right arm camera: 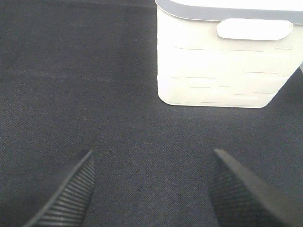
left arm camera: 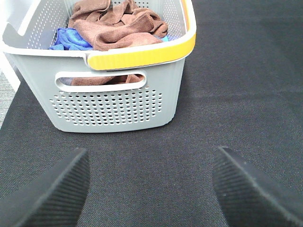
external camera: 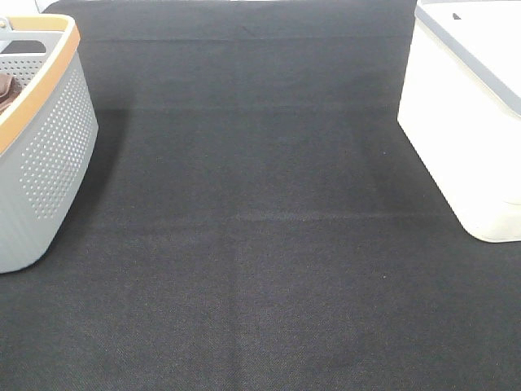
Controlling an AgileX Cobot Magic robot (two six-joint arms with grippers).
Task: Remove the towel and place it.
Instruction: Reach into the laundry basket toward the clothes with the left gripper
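Gaping wide, the left gripper hovers over the black mat, jaws spread and holding nothing, facing the grey perforated basket. Inside that basket the reddish-brown towel lies crumpled, partly over a blue cloth. The right gripper is released too and empty, near the white bin.
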